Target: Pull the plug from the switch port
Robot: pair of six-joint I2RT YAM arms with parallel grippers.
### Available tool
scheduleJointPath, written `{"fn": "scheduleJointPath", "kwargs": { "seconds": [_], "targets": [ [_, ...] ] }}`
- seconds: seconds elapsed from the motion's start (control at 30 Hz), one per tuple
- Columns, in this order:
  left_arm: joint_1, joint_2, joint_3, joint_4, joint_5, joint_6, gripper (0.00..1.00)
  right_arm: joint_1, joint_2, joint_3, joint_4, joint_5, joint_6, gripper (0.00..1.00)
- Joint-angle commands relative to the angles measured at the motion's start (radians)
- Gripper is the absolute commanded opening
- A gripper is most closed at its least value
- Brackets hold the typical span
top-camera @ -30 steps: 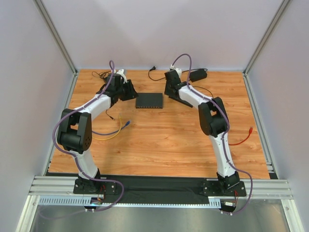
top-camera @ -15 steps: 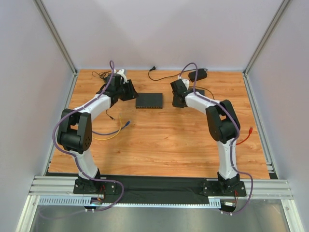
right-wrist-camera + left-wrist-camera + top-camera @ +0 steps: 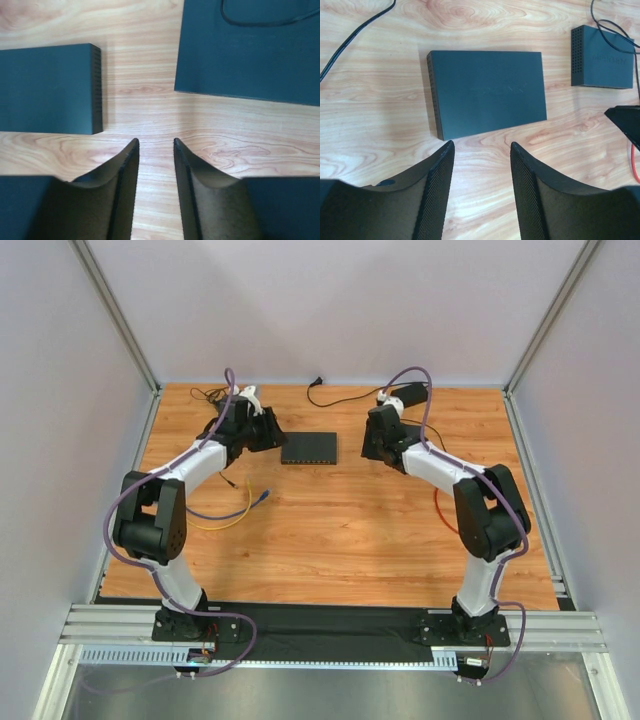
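Wood-grain laminate, smooth and orange-brown, covers the table (image 3: pixel 340 530), which is enclosed by pale grey walls on aluminium framing.

Check the left gripper (image 3: pixel 481 150) first. Its two black fingers (image 3: pixel 437 190) are curved and finely ribbed on their inner faces. They stand apart with only bare table between them, so the gripper is released and holds nothing. The left arm reaches far forward and inward, with its wrist low over the table.

Just beyond the fingertips lies the dark grey flat rectangular switch (image 3: pixel 487 92). It is matte, with a perforated vent grid along one short side.

Check the right gripper (image 3: pixel 156 145) next. Its smooth black fingers are parted by a narrower gap, which is also empty. They point at the strip of table between the switch and a second dark matte box (image 3: pixel 602 57) with a perforated side. The right arm is bent at the elbow and folded inward.

The switch sits at rear centre between the two grippers, and neither touches it. The top view shows its port face, so you can tell that no plug is seated.

A blue cable (image 3: pixel 245 508) with a plug end lies loose left of centre, well apart from the switch and beside a yellow cable (image 3: pixel 220 527).
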Motion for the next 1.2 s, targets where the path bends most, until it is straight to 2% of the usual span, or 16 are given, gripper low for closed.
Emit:
{"fn": "scheduleJointPath", "kwargs": {
  "seconds": [0.0, 0.13, 0.23, 0.33, 0.37, 0.4, 0.47, 0.6, 0.67, 0.93, 1.17],
  "targets": [
    [-0.023, -0.127, -0.007, 0.055, -0.012, 0.036, 0.57, 0.009, -0.089, -0.008, 0.041, 0.001, 0.013, 0.37],
    [-0.073, -0.230, -0.034, -0.030, -0.070, 0.051, 0.59, 0.043, -0.210, -0.070, -0.069, 0.031, 0.063, 0.53],
    [-0.144, -0.361, -0.157, -0.038, -0.126, 0.008, 0.59, 0.078, -0.352, -0.193, -0.108, 0.045, 0.081, 0.66],
    [-0.205, -0.484, -0.289, -0.023, -0.103, -0.041, 0.59, 0.088, -0.509, -0.282, -0.158, 0.036, 0.115, 0.80],
    [-0.219, -0.544, -0.339, -0.036, -0.112, -0.053, 0.59, 0.089, -0.547, -0.340, -0.195, 0.032, 0.122, 0.85],
    [-0.245, -0.576, -0.369, -0.044, -0.114, -0.064, 0.59, 0.089, -0.587, -0.367, -0.215, 0.027, 0.132, 1.00],
    [-0.254, -0.675, -0.469, -0.047, -0.100, -0.101, 0.64, 0.094, -0.695, -0.455, -0.267, 0.030, 0.158, 1.00],
    [-0.254, -0.858, -0.646, -0.006, -0.043, -0.162, 0.68, 0.098, -0.883, -0.583, -0.359, 0.071, 0.196, 1.00],
    [-0.254, -0.949, -0.715, 0.000, -0.006, -0.187, 0.69, 0.098, -0.937, -0.621, -0.370, 0.027, 0.190, 1.00],
    [-0.254, -1.204, -0.892, -0.006, 0.067, -0.265, 0.70, 0.098, -1.124, -0.712, -0.453, -0.024, 0.256, 1.00],
    [-0.253, -1.604, -1.021, -0.102, 0.045, -0.337, 0.75, 0.098, -1.407, -0.856, -0.477, -0.045, 0.386, 1.00]
  ]
}}
